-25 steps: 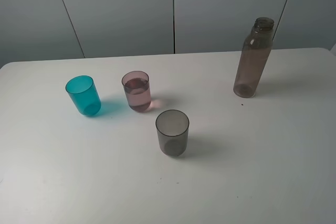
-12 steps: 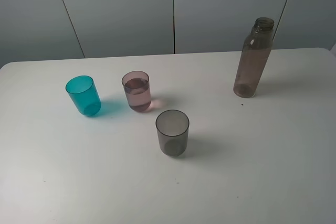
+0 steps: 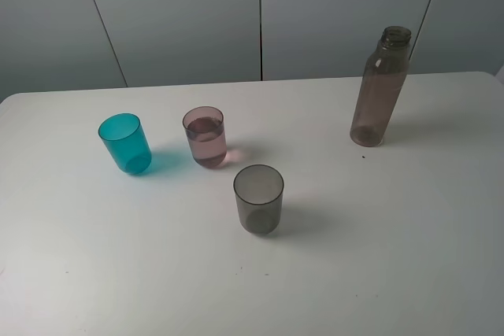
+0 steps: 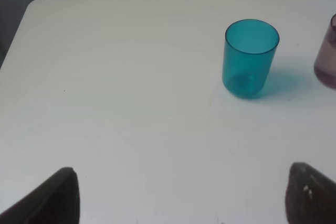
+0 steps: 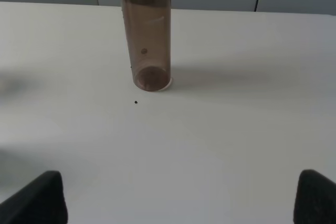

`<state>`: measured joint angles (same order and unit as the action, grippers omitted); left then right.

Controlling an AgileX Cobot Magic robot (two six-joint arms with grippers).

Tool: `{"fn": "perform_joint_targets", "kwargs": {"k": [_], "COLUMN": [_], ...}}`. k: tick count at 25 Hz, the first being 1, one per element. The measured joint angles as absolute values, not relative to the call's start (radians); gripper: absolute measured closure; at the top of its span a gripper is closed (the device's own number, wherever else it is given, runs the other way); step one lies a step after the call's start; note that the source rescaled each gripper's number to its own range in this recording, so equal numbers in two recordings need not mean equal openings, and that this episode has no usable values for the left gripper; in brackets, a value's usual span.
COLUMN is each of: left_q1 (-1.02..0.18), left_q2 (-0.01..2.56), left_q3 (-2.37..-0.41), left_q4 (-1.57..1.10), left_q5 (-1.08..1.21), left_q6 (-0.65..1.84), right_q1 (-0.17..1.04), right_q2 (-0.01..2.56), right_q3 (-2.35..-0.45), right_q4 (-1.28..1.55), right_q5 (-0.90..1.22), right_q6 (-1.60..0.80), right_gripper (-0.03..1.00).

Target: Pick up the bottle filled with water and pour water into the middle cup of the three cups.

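The bottle (image 3: 379, 92) stands upright and uncapped at the back right of the white table; it also shows in the right wrist view (image 5: 146, 35). The three cups stand to its left: a teal cup (image 3: 125, 144), the pink middle cup (image 3: 206, 138) with some water in it, and a smoky grey cup (image 3: 258, 199) nearer the front. Neither gripper shows in the exterior view. My left gripper (image 4: 184, 203) is open and empty, well short of the teal cup (image 4: 250, 59). My right gripper (image 5: 178, 203) is open and empty, well short of the bottle.
The white table (image 3: 409, 257) ends at a grey panelled wall (image 3: 181, 13) at the back. The table's left corner (image 4: 37, 6) shows in the left wrist view. A small dark speck (image 5: 136, 103) lies near the bottle's base.
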<state>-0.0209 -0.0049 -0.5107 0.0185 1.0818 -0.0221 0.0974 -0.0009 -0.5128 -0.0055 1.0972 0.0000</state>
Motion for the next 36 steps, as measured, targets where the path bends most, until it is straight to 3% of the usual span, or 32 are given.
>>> {"fn": "perform_joint_targets", "kwargs": {"k": [36], "left_q1": [-0.021], "left_q2": [-0.005], "left_q3": [-0.511], "left_q4": [0.018], "left_q5": [1.082], "left_q6": [-0.022], "right_q1": [0.097], "right_q2": [-0.001], "right_q3": [-0.513], "right_q4": [-0.006], "right_q5": [1.097], "right_q6": [0.006], "right_gripper": [0.18]}}
